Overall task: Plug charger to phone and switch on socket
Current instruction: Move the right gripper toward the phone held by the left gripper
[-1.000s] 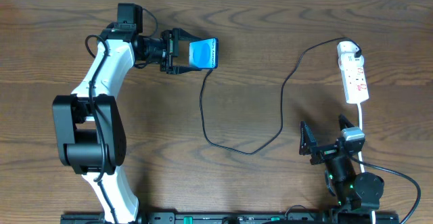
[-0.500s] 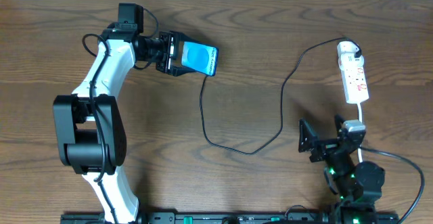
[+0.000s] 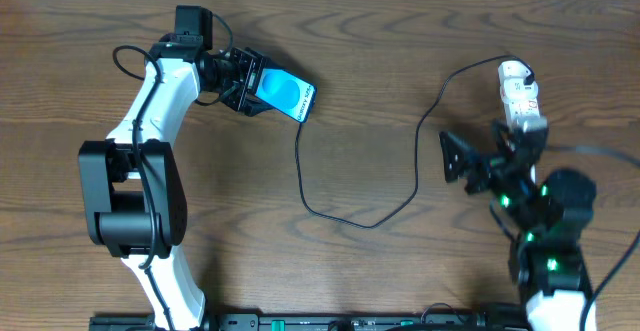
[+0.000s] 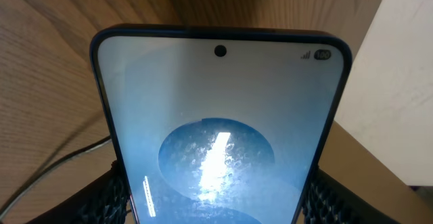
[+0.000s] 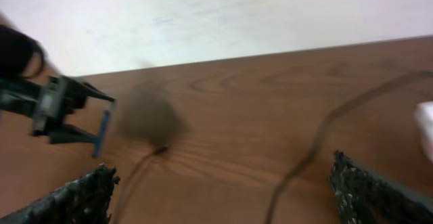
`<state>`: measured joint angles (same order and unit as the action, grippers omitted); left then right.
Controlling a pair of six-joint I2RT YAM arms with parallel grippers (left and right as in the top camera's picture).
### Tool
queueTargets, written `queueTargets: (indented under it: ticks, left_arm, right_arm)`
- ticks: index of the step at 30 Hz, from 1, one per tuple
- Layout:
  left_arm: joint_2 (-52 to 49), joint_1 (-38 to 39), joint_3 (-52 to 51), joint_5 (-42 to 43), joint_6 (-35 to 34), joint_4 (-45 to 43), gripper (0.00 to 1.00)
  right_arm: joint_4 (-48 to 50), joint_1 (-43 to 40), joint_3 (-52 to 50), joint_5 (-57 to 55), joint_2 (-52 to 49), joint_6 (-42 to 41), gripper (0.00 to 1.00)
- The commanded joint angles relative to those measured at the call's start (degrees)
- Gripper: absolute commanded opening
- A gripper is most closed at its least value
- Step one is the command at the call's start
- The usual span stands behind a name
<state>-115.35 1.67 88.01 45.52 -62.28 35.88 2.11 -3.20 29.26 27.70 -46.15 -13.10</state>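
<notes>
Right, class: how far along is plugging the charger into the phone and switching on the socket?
Done: the left gripper grips the phone. In hand: the open right gripper hovers by the socket. Left: the charger tip looks unplugged beside the phone, then the socket switch.

Left gripper clamped; right gripper spread wide.

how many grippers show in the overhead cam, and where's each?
2. The left gripper is at upper left, shut on the phone. The right gripper is at the right side, open and empty, next to the socket. None looks hidden.
</notes>
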Motion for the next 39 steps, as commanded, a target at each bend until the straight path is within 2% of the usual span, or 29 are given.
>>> queueTargets:
  ticks: [1,8,14,19,28,34,35,37,38,39]
  left_arm:
    - [1.14,0.13,0.61,-0.11,1.36,0.04,0.55]
    - [1.14,0.17,0.61,2.03,0.66,0.07,0.55]
    - [1.14,0.46,0.61,3.34,-2.08,0.04,0.55]
    - [1.14,0.74,0.61,3.37,-2.10,0.07,0.55]
    - [1.14,2.93,0.61,3.28,-4.33,0.02,0.55]
    - [1.14,5.75,0.61,1.66,-7.61,-0.22,0.55]
    - [1.14,6.29,0.61,1.14,-8.52,-0.26,0.55]
    - [1.14,7.28,0.61,0.44,-10.21,-0.44,0.55]
    - [1.14,7.78,0.61,0.00,-11.19,-0.44,0.55]
    - [1.14,8.33,0.61,-0.20,-12.28,-0.55,0.55]
  right_arm:
    - [0.02,-0.15,7.13,11.19,-7.15,0.46,0.99]
    - [0.33,0.17,20.90,27.45,-23.93,-2.89,0.99]
    - [0.33,5.84,28.65,28.76,-35.91,-4.92,0.99]
    - [0.28,11.98,31.63,25.64,-43.52,-4.92,0.99]
    - [0.26,16.65,31.71,23.21,-48.70,-0.11,0.99]
    - [-1.27,16.50,31.69,23.21,-48.72,-2.71,0.99]
    - [-1.49,16.61,31.69,22.93,-48.81,-2.71,0.98]
    - [-2.80,16.94,31.69,20.48,-48.83,-2.93,0.80]
    - [-3.82,17.20,31.69,18.08,-48.83,-3.91,0.68]
    - [-5.14,17.49,31.69,15.04,-48.83,-5.57,0.61]
